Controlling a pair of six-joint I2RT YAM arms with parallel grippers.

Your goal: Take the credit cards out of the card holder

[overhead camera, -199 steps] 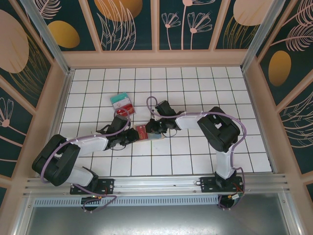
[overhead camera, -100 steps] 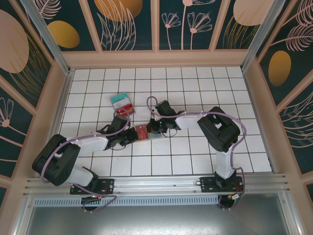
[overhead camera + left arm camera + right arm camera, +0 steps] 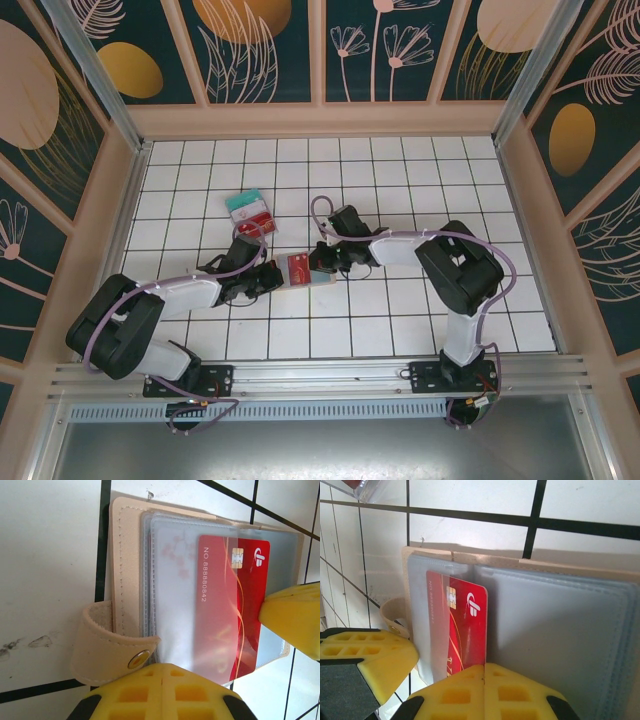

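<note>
Moved since a second ago: my right claw (image 3: pixel 322 265) and its forearm, a little further from my left claw (image 3: pixel 268 278); the red card between them looks carried slightly the same way. Item one, left claw: clenched, tips down on the card holder's near edge beside the snap strap (image 3: pixel 105 640); whether it nips the tan cover or only pins it I cannot tell. Item two, right claw: clenched, tips touching the bare end of the red card (image 3: pixel 465 625); nipped or merely pressed, again I cannot tell. Item three, red card: just ahead of both claws, most of it under a clear sleeve (image 3: pixel 175 570), one strip past the sleeve mouth on my right claw's side. Item four, card holder: open and flat on the tiled table (image 3: pixel 400 320), its blue-grey panel (image 3: pixel 560 610) ahead of my right claw. Item five: a teal and red flat piece (image 3: pixel 248 212) beyond my left claw, well apart; one card or two, not legible. Step in hand, as I judge it: drawing the red card out. To do it well, bear down with my left claw so the card holder stays put, pull with my right straight along the sleeve and away from my left, low and slow, and stop if the sleeve lifts or the card holder slides.
</note>
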